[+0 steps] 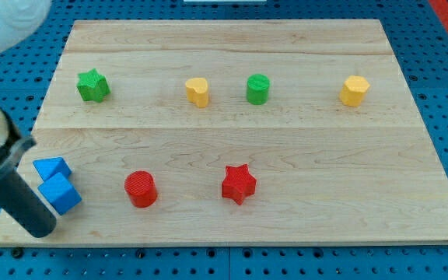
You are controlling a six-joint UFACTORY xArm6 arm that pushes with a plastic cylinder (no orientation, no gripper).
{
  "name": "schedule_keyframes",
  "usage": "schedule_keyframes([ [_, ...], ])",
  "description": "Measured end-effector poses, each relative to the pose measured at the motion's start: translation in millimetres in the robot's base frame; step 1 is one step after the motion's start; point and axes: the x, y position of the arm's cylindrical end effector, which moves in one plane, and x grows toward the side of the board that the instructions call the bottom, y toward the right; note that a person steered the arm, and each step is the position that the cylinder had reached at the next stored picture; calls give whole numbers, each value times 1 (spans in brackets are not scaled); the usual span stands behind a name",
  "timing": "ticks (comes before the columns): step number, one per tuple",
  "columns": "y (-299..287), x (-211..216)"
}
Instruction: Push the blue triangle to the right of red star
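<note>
The blue triangle [51, 167] lies near the board's left edge at the view's lower left. A blue cube [60, 194] touches it just below. The red star [238, 184] lies in the lower middle of the board, far to the right of the triangle. My tip [41, 229] rests at the board's bottom left corner, just below and left of the blue cube, with the dark rod rising to the upper left.
A red cylinder [140, 189] sits between the blue blocks and the red star. Along the top row lie a green star [92, 85], a yellow block [197, 91], a green cylinder [258, 89] and a yellow hexagon [354, 90]. The wooden board [325, 171] lies on a blue pegboard.
</note>
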Motion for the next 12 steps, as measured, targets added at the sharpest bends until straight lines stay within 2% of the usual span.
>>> schedule_keyframes([
  [3, 16, -32],
  [5, -10, -36],
  [8, -27, -99],
  [10, 16, -123],
  [11, 73, -123],
  [12, 58, -123],
])
